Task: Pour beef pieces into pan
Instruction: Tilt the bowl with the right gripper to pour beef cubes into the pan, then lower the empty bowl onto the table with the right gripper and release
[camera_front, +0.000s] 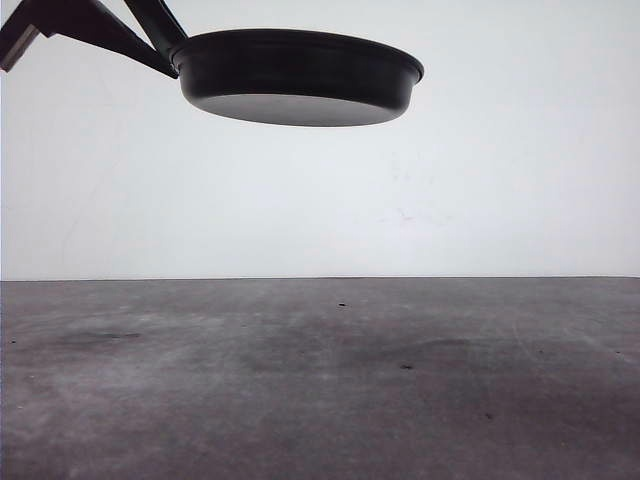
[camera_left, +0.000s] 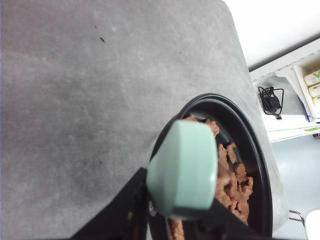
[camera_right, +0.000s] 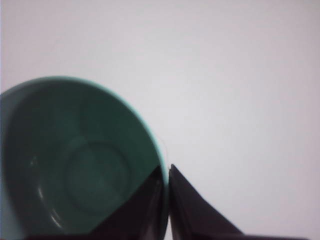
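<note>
Left gripper clamps the pan by its stiff mint handle, upper left of the front frame; beef lies loose inside, likely shifting easily. Right gripper pinches the bowl rim.

You have one shallow round black frying pan with one pale mint-green handle, and one deep teal bowl. The small reddish-brown beef chunks lying in the pan are many, heaped too closely and too far hidden behind the handle to count exactly. One grey tabletop lies under everything.
</note>
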